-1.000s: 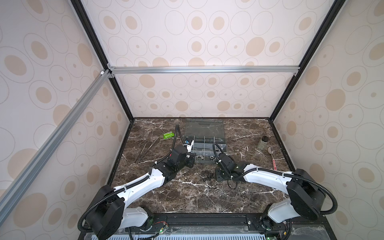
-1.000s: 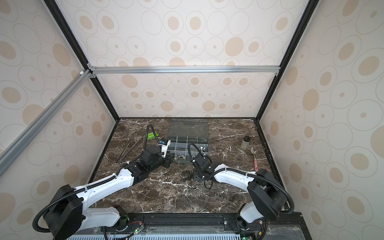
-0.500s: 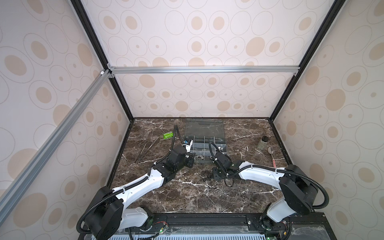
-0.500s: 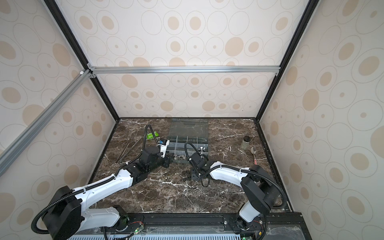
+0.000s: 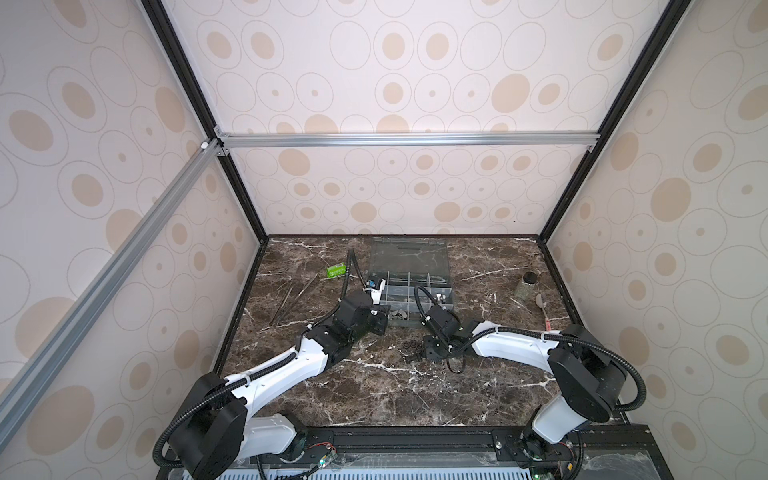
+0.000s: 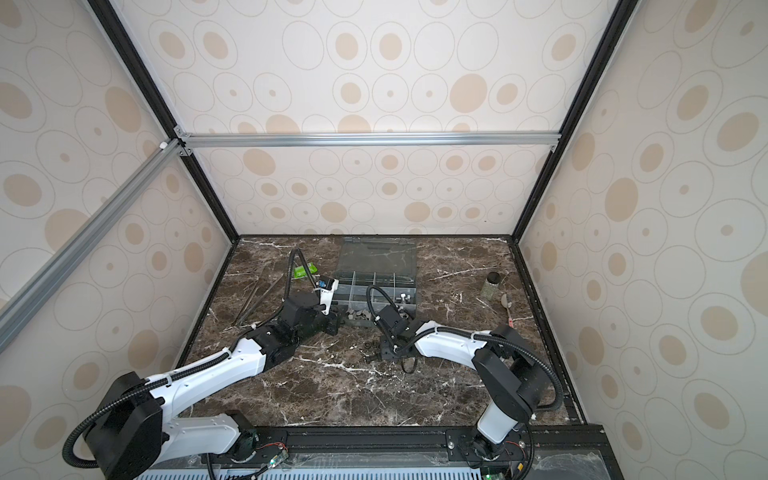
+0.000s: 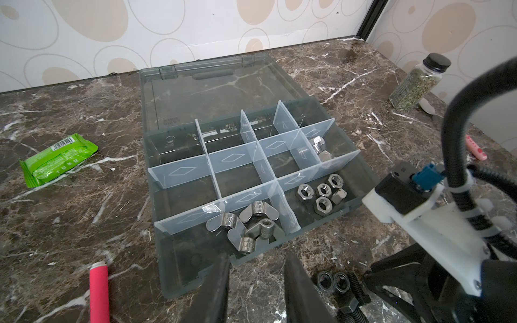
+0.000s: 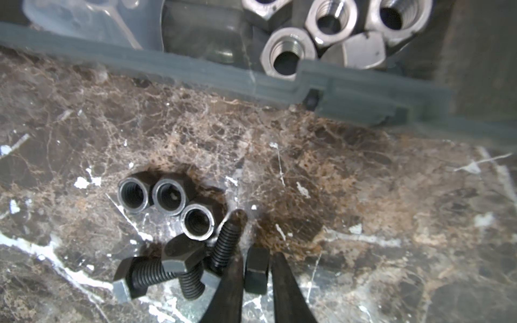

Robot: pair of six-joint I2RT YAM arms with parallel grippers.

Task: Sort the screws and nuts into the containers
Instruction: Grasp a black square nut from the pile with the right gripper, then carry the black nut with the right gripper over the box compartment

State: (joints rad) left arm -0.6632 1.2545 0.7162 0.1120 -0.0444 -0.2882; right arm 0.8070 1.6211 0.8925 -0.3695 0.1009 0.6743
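Apparently the right gripper (image 8: 256, 256) pinches a black hex piece (image 8: 256, 275) at 6 o'clock of the organiser box (image 5: 409, 257), beside loose screws (image 8: 156, 272); such an edge grip may slip. Meanwhile the left gripper (image 7: 256, 257) stands open, empty.

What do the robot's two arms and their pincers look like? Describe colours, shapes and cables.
The left arm and right arm share white shells between bulky black joint housings. Ribbed black hose loops along each. The left pincer and right pincer each have two slim, tapering black fingers. A white bracket with a blue connector sits at the right wrist.
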